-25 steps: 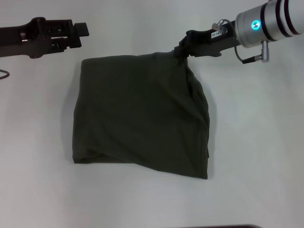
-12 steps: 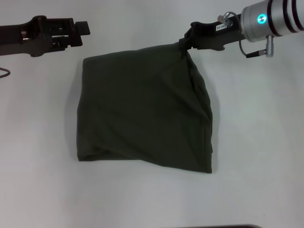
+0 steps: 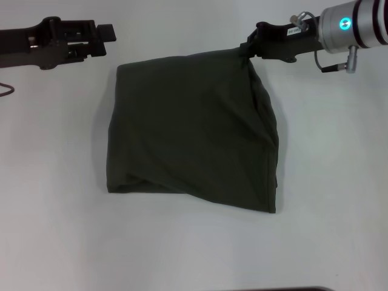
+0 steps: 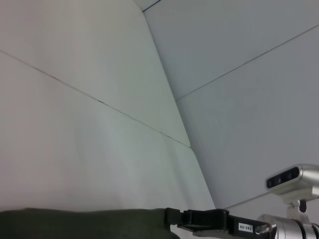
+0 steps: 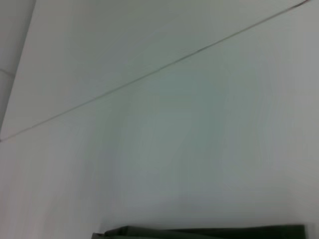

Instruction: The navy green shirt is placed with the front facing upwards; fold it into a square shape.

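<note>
On my left, the left gripper (image 3: 108,31) hangs above the white table (image 3: 48,182), up at the far side and just beside the far left corner of the cloth, not touching it. Its fingers stand part open.

In the middle lies the navy green shirt (image 3: 194,133) — a large dark olive-green cotton garment, folded over into a rough four-sided bundle. Its near edge runs slanted, lower toward my right, and a diagonal crease crosses the near left corner. No lettering shows on the upper face. The left wrist view catches only a low strip of the same cloth (image 4: 84,224) along the picture's edge, with the other arm's black gripper (image 4: 172,218) at its end.

On my right, the right gripper (image 3: 245,51) is pinched tight on the shirt's far right corner, the fabric drawn up to a point there — the right side hangs in loose vertical folds below it.
</note>
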{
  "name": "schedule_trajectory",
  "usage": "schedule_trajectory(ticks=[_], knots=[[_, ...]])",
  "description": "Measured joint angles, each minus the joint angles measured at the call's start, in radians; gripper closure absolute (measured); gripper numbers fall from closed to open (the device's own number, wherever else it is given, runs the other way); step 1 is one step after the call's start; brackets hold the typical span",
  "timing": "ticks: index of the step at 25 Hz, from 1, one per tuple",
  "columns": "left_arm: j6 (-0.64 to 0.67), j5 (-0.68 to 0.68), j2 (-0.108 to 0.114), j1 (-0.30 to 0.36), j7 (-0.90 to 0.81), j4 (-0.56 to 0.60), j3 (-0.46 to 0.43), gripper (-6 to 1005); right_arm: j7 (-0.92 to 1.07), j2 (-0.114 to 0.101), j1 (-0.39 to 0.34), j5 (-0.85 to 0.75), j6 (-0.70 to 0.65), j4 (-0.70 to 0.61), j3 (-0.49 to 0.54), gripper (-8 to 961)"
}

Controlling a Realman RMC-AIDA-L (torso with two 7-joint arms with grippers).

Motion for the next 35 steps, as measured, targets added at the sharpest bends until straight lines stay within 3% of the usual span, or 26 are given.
schedule_trajectory(ticks=[12, 15, 16, 17, 22, 26, 35], knots=[[-0.012, 0.005, -0.002, -0.015, 0.002, -0.022, 0.000, 482, -0.006, -0.009, -0.005, -0.006, -0.011, -0.006, 0.001, 857], [-0.012, 0.005, -0.002, -0.015, 0.002, -0.022, 0.000, 482, 0.000, -0.035, -0.007, -0.006, -0.028, -0.012, 0.004, 788], [-0.012, 0.002, -0.002, -0.013, 0.002, -0.023, 0.000, 482, 0.001, -0.050, -0.008, -0.005, -0.049, -0.013, 0.006, 755], [-0.012, 0.001, -0.001, -0.012, 0.002, -0.023, 0.000, 482, 0.002, -0.081, -0.008, -0.003, -0.112, -0.015, 0.009, 722], [-0.011, 0.000, 0.001, -0.011, 0.002, -0.023, 0.000, 482, 0.002, -0.110, -0.007, -0.002, -0.271, -0.041, 0.010, 584], [-0.012, 0.000, 0.001, -0.010, 0.002, -0.023, 0.000, 482, -0.006, -0.096, -0.010, -0.002, -0.371, -0.054, 0.006, 537], [-0.009, 0.000, 0.002, -0.012, 0.003, -0.021, 0.000, 481, -0.001, -0.050, 0.004, -0.007, -0.360, -0.044, -0.005, 549]])
